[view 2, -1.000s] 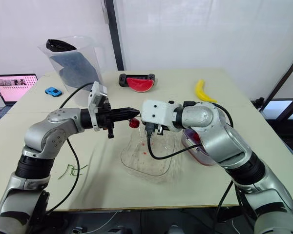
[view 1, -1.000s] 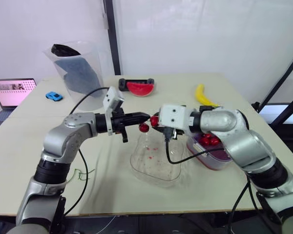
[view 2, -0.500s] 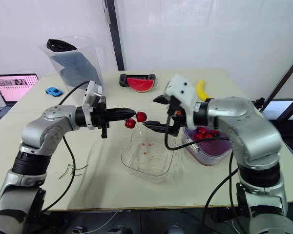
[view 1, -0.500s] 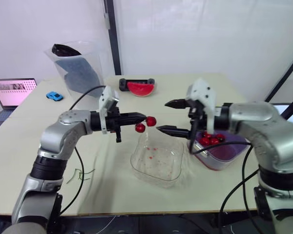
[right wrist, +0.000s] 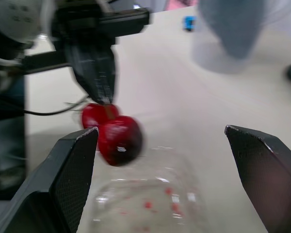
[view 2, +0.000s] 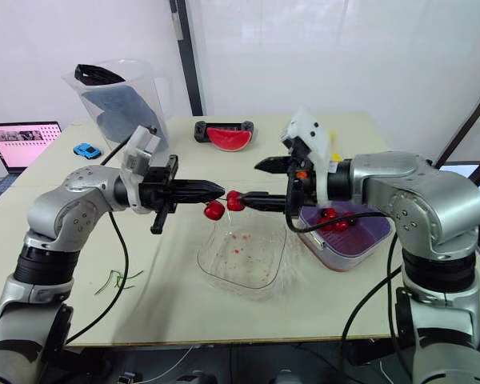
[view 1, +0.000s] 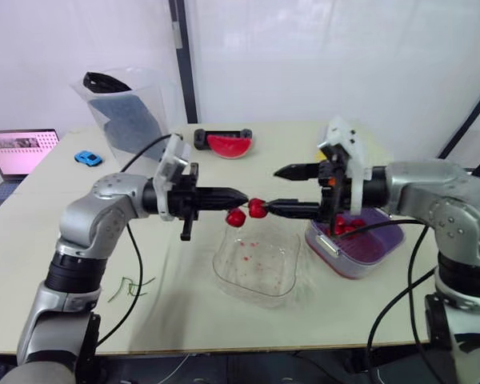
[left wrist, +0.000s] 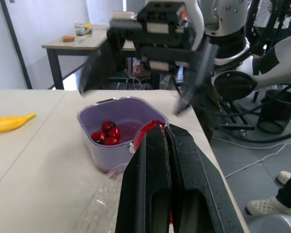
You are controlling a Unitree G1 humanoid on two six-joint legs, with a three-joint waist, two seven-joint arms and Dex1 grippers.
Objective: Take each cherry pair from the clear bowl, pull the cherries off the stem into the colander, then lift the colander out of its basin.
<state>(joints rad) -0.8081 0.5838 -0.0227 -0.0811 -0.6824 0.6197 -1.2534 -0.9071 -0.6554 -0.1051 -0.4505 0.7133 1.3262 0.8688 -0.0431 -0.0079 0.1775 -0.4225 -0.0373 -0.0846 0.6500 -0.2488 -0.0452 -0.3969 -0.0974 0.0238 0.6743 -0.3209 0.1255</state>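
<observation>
My left gripper (view 1: 240, 197) is shut on the stem of a red cherry pair (view 1: 246, 213), which hangs above the clear bowl (view 1: 256, 270). From the right, my right gripper (view 1: 274, 190) is open wide, and its lower finger tip touches one cherry. In the right wrist view the cherry pair (right wrist: 114, 133) hangs near one finger (right wrist: 75, 170). The left wrist view has the shut fingertips (left wrist: 155, 141) with a cherry (left wrist: 146, 130) behind them. The purple basin with its colander (view 1: 360, 250) holds several cherries (view 1: 341, 227), just right of the bowl.
A clear pitcher (view 1: 128, 112) with dark cloth stands at the back left, with a blue toy car (view 1: 88, 158) and a laptop (view 1: 20, 150) nearby. A watermelon slice (view 1: 230, 144) and a banana (view 1: 334, 156) lie at the back. Green stems (view 1: 132, 286) lie front left.
The right gripper let go, pulled back to the right and opened, then came in again until its lower finger met a cherry. The left gripper shifted slightly right with the pair.
</observation>
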